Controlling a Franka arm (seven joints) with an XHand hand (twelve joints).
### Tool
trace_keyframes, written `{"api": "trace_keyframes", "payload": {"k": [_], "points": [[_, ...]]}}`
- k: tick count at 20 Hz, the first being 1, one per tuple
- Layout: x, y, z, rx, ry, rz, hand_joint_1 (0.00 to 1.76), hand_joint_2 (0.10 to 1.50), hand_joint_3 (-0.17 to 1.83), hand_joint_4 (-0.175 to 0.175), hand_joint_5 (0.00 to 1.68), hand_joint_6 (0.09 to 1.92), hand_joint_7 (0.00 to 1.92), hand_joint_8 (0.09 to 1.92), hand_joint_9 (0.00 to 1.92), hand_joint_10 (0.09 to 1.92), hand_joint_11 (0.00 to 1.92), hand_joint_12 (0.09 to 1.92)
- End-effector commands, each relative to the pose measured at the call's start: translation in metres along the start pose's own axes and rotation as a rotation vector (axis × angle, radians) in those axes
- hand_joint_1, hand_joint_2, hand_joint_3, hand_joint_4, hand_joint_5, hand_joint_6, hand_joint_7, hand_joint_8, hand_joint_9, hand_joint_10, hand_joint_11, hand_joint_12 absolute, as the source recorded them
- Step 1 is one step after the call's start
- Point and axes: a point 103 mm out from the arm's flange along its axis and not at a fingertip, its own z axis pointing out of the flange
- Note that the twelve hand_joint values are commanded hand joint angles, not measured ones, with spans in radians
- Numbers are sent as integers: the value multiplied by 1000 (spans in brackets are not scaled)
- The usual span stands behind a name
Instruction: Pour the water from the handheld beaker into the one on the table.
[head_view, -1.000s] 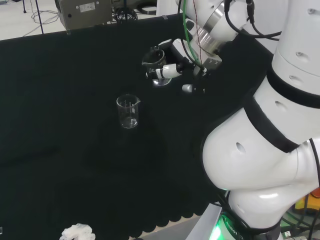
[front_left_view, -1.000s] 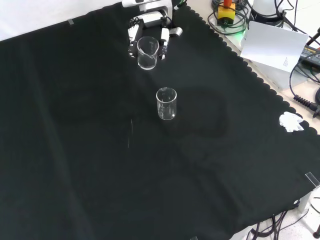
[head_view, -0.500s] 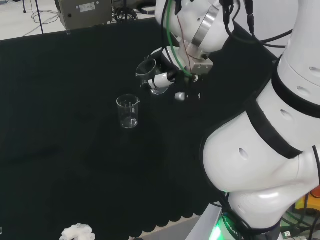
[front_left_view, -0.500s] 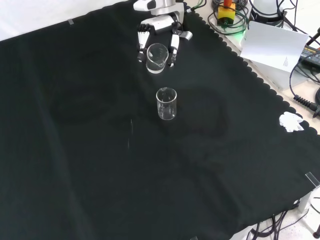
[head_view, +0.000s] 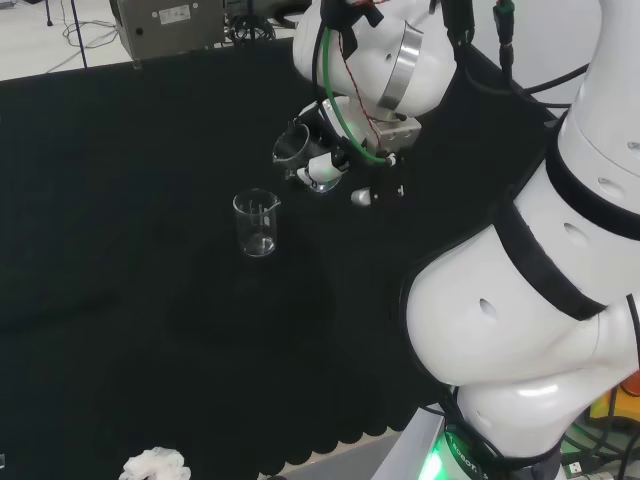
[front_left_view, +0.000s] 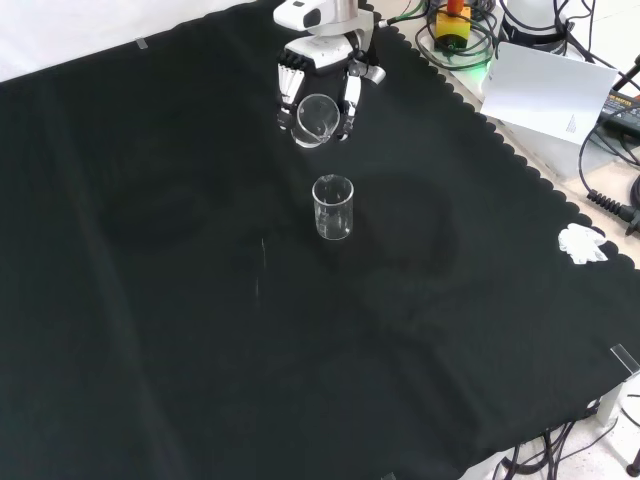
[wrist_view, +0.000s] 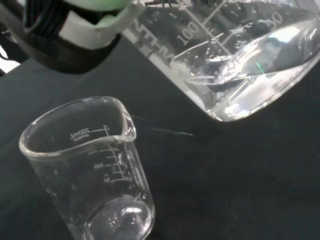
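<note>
My hand (front_left_view: 318, 85) is curled around the handheld beaker (front_left_view: 316, 120), held in the air and tilted, with water pooled low against its side in the wrist view. The table beaker (front_left_view: 333, 207) stands upright and looks empty on the black cloth (front_left_view: 200, 330), just below my hand in the front view. I judge this the approach before pouring; next I must bring the spout over its rim and tip further

In the wrist view the tilted beaker (wrist_view: 240, 60) is cut off by the picture's edge (its rim is out of sight). In the head view the hand (head_view: 325, 160) is partly hidden behind the arm's link (head_view: 380, 60).
</note>
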Motion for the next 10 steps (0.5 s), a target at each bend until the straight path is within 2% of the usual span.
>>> {"api": "trace_keyframes", "payload": {"k": [1,6,10], "points": [[3,1,1,34,-67,-30,1159,1016,-175,126,1550,87,1491,641,1707,99,1454,655],[11,6,6,83,-124,-35,1161,1016,-175,116,1550,87,1475,677,1699,114,1455,654],[13,8,9,94,-161,-40,1161,1017,-175,115,1550,87,1472,682,1697,117,1456,653]]}}
